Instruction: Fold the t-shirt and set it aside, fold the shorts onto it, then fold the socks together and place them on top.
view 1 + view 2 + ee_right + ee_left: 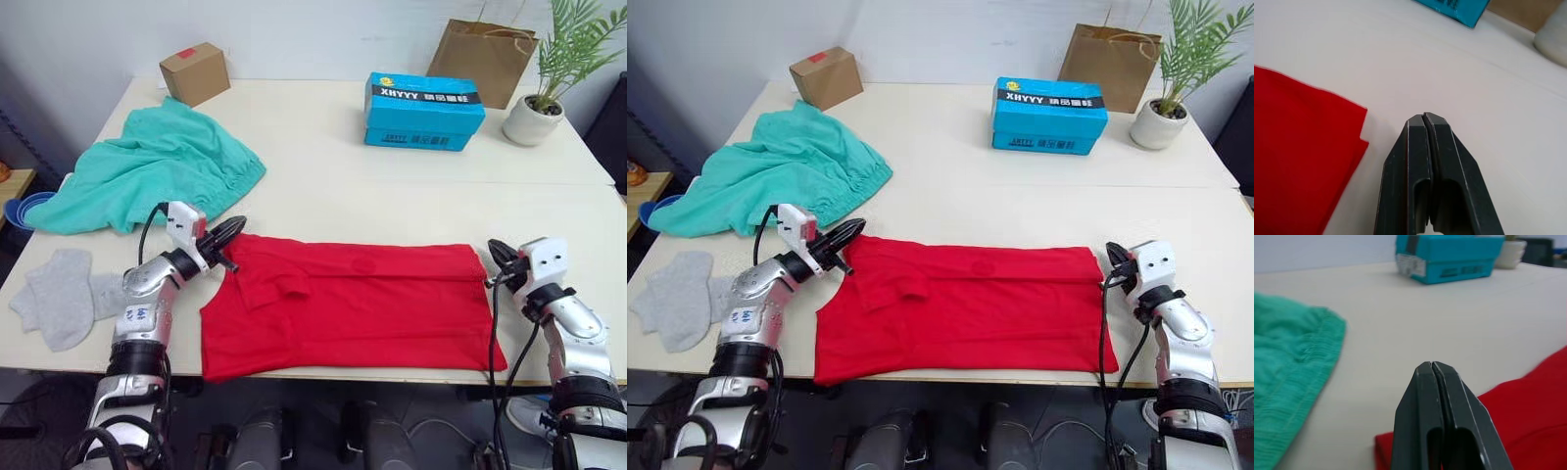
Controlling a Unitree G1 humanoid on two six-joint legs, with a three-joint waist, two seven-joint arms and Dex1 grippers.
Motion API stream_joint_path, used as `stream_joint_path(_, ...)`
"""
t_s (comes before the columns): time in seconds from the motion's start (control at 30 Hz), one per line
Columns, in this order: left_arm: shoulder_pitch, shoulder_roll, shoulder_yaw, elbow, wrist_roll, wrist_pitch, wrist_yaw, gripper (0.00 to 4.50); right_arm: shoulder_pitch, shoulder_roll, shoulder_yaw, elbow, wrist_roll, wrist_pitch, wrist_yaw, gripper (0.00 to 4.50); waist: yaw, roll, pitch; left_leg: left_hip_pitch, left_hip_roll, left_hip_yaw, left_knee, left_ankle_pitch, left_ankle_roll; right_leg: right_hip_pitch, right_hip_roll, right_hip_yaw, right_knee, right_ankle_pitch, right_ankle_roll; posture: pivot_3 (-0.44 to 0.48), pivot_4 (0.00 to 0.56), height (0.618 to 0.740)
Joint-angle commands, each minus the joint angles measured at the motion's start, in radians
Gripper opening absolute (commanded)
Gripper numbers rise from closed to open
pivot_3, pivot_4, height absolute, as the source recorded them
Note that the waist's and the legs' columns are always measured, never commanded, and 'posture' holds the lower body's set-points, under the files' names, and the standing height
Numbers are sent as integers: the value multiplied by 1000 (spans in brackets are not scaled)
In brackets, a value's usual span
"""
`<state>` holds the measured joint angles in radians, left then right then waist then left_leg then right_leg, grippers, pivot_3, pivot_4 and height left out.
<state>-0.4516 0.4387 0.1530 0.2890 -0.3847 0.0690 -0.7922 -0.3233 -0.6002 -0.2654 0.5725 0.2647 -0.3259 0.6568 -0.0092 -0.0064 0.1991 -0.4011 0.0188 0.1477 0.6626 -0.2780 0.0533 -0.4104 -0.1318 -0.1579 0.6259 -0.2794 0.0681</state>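
Note:
The red t-shirt (353,304) lies folded lengthwise into a wide band along the table's front edge. My left gripper (231,231) is shut and empty, hovering just over the shirt's far left corner (1528,401). Just off the shirt's far right corner (1327,137), my right gripper (495,251) is shut too, with nothing in it. The teal shorts (157,171) sit crumpled at the back left. At the front left edge lie the grey socks (64,294), one across the other.
A small cardboard box (194,71) stands at the back left corner. A blue carton (423,110), a brown paper bag (485,59) and a potted plant (541,108) stand at the back right. A blue bowl (24,209) sits beyond the table's left edge.

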Motion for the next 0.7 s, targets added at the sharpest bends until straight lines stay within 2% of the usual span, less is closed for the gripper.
stream_joint_path(0.03, 62, 48, -46, -172, -42, 85, -96, 17, 34, 5, 22, -176, 51, 49, 67, 0, -2, 0, 0, 0, 0, 0, 0, 0, 0, 0, 0, 0, 0, 0, 0, 0, 150, 740)
stream_joint_path(0.13, 154, 99, -144, -275, 6, 146, -147, 17, 73, 40, 121, -321, 10, 107, 87, 0, -11, 0, 0, 1, 0, 0, -1, 0, -1, 0, 0, 0, 0, 0, 0, 0, 150, 740)
stream_joint_path(0.27, 206, 87, -139, -307, 46, 195, -35, 17, 81, 66, 159, -307, -48, 115, 50, 0, -12, 1, 0, 0, 0, -1, -1, -1, -1, 0, 0, 0, 0, 0, 0, 0, 150, 740)
stream_joint_path(0.37, 238, 101, -124, -305, 61, 201, -11, 17, 79, 60, 140, -261, -52, 112, 37, 0, -4, 1, 0, -1, 0, -1, -1, -1, -1, -1, -1, 0, 0, 0, 0, 0, 150, 740)
stream_joint_path(0.53, 289, 168, -69, -253, 68, 145, -52, 17, 92, -2, 61, -170, -12, 112, 68, 0, 2, 1, 0, 0, 0, -1, -1, -2, -1, -1, -1, 0, 0, 0, 0, 0, 150, 740)
stream_joint_path(0.7, 322, 205, 11, -286, -36, 113, -158, 17, 113, -57, -25, -215, 144, 205, 214, 0, 5, 1, 1, -1, 0, -1, -1, -5, -5, -2, -1, 0, -1, -1, -1, 0, 150, 740)
